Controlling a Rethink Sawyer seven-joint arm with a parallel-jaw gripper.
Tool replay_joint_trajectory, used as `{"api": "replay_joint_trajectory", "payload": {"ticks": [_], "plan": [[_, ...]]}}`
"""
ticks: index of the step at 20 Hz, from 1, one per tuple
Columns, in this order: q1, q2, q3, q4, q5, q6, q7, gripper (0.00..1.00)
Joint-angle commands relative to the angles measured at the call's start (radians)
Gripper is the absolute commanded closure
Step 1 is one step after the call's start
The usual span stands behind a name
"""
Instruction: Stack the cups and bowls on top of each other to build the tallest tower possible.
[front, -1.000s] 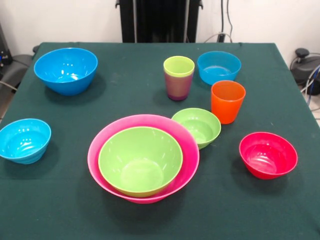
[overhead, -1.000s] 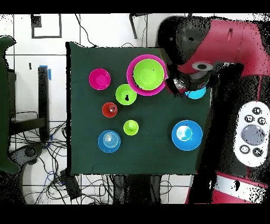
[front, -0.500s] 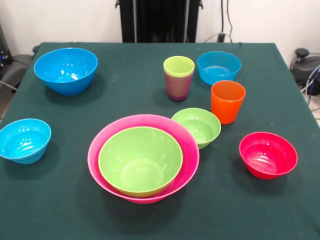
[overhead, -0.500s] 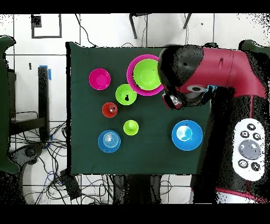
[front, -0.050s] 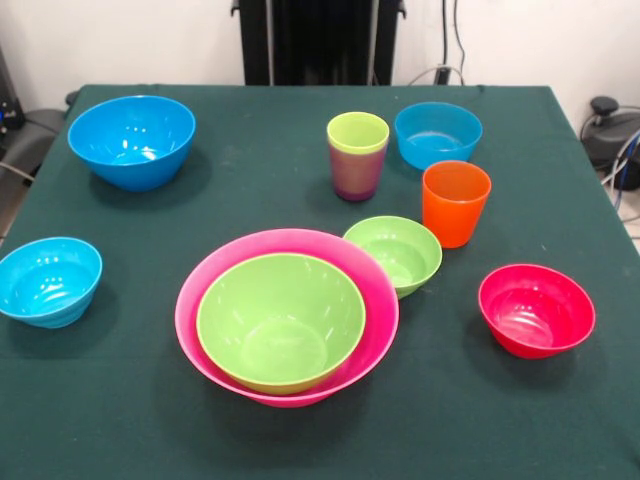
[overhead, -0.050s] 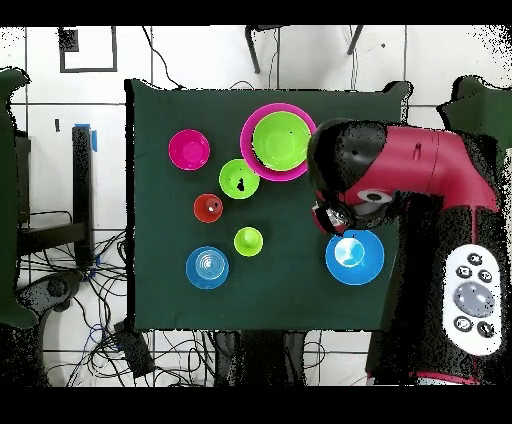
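The tower is a huge pink bowl (front, -0.050s: 290, 241) (overhead, -0.050s: 245, 148) with the large green bowl (front, -0.050s: 280, 320) (overhead, -0.050s: 281, 140) nested inside. Loose on the cloth are the large blue bowl (front, -0.050s: 131, 140) (overhead, -0.050s: 354, 256), a small green bowl (front, -0.050s: 395, 253), a red bowl (front, -0.050s: 536, 310) and two small light-blue bowls (front, -0.050s: 48, 280) (front, -0.050s: 438, 134). A lime green cup (front, -0.050s: 357, 132) sits inside the purple cup (front, -0.050s: 356, 178). The orange cup (front, -0.050s: 456, 203) stands alone. In the overhead view my gripper (overhead, -0.050s: 336, 214) hangs beside the large blue bowl's rim, between it and the tower. The front view does not show it.
The dark green table (front, -0.050s: 250, 120) holds everything. My red arm (overhead, -0.050s: 420, 175) reaches over the table's right edge in the overhead view and hides one small light-blue bowl there. Cables lie on the floor around the table.
In the overhead view the arm has swung down, from beside the pink bowl toward the large blue bowl. No cup or bowl has moved.
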Motion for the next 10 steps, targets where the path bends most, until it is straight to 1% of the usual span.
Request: {"api": "replay_joint_trajectory", "payload": {"ticks": [1, 3, 8, 10], "plan": [[-0.003, 0.017, 0.023, 0.165, 0.016, -0.134, 0.102, 0.0], [-0.012, 0.025, 0.024, 0.186, 0.022, -0.166, 0.106, 0.0], [-0.029, 0.009, 0.016, 0.249, 0.035, -0.229, 0.107, 0.0], [-0.03, 0.012, 0.013, 0.257, 0.036, -0.235, 0.105, 0.0]]}}
